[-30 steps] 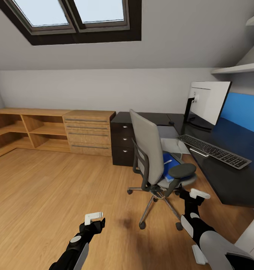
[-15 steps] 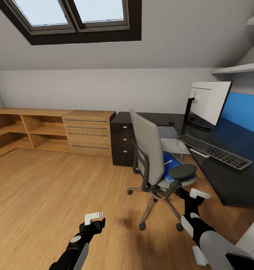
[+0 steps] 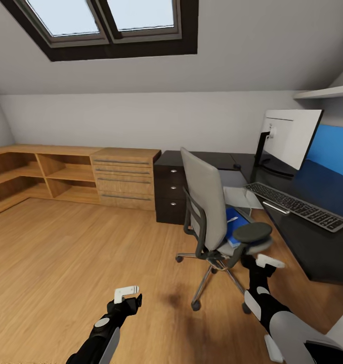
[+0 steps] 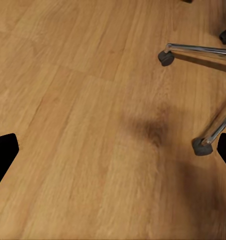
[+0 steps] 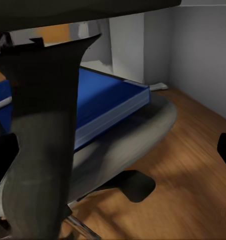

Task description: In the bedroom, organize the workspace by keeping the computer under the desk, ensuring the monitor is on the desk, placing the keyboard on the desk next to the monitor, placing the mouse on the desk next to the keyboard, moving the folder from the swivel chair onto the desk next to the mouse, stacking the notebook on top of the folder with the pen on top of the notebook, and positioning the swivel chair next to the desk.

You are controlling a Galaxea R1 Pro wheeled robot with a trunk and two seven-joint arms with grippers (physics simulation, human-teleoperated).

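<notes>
Folder (image 3: 235, 226) lying bright blue on the swivel chair (image 3: 212, 202) seat, half hidden behind backrest and dark armrest; white spine showing in the right wrist view (image 5: 110, 105). Monitor (image 3: 292, 137) and keyboard (image 3: 297, 205) sitting on the black worktop (image 3: 313, 242), cut off at the frame edge. Oak chest (image 3: 125, 178) standing beside the drawer unit. Left gripper (image 3: 126, 292) hanging open over the floor; right gripper (image 3: 269, 262) hovering just beside the armrest, fingers spread wide, gripping nothing.

The swivel chair (image 3: 207, 202) hides most of the folder (image 3: 236, 222).
</notes>
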